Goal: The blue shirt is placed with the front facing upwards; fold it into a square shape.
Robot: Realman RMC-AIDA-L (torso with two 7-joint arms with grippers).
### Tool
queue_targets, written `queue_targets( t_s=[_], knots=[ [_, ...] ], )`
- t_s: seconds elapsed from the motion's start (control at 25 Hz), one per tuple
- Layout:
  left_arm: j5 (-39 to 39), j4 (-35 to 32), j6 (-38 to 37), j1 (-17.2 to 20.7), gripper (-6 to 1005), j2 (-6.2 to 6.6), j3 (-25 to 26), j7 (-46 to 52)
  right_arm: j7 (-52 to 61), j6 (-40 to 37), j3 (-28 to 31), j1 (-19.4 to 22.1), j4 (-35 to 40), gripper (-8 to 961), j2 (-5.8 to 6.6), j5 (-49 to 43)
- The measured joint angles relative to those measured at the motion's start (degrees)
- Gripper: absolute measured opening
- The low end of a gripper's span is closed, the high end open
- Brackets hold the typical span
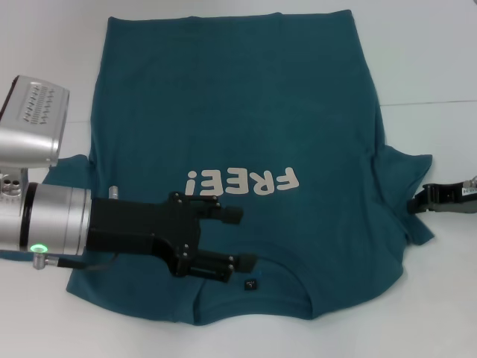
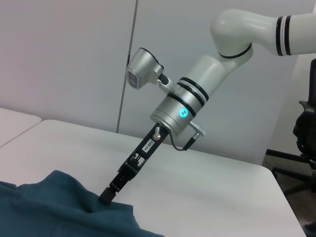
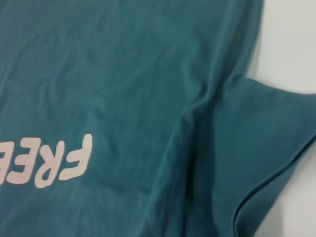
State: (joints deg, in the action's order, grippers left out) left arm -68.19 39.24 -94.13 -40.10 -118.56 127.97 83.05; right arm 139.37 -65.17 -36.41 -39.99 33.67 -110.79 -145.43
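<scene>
blue shirt: matt soft cloth, lightly creased, flat white print | left gripper: matt black plastic, brushed silver metal wrist | right gripper: matt black | table: smooth matt white

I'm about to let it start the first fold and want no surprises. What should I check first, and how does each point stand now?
1. Shirt front up: ok, the lettering shows.
2. Shirt lying flat: not ok, the fabric is creased and bunched by the sleeve on the robot's right.
3. Right hand at that sleeve: ok, its tip meets the cloth.
4. Right hand's grip on the sleeve: cannot tell.
5. Left hand ready: ok, open above the chest near the collar, holding nothing.
6. Neck tag in sight: ok.
</scene>
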Motion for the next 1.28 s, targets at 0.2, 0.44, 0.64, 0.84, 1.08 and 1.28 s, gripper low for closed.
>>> queue_targets(
  t_s=[0.2, 0.44, 0.64, 0.84, 1.08, 1.28],
  knots=[
    [-0.14, 0.12, 0.0, 0.02, 828, -0.1, 0.13, 0.0, -0.14, -1.3, -0.13, 0.0, 2.98, 35, -0.68, 0.16],
    [-0.41, 0.26, 0.15, 0.13, 828, -0.09, 0.65, 0.0, -0.11, -2.09, -0.34, -0.1, 5.01, 43, -1.08, 1.01],
    [-0.5, 0.31, 0.42, 0.13, 828, -0.08, 1.36, 0.0, -0.18, -2.23, -0.38, -0.21, 5.54, 60, -1.1, 1.41],
    [-0.54, 0.31, 0.91, 0.11, 828, -0.08, 1.36, 0.0, -0.24, -2.55, -0.47, -0.51, 5.66, 76, -1.1, 1.42],
    [-0.54, 0.31, 1.3, 0.01, 828, -0.08, 1.23, 0.0, 1.02, -2.24, -0.51, -0.51, 5.42, 97, -0.13, 0.99],
    [-0.54, 0.31, 1.38, -0.09, 827, -0.08, 1.13, 0.0, 2.82, -2.11, -0.51, -0.02, 5.24, 114, 0.94, 0.71]
  ],
)
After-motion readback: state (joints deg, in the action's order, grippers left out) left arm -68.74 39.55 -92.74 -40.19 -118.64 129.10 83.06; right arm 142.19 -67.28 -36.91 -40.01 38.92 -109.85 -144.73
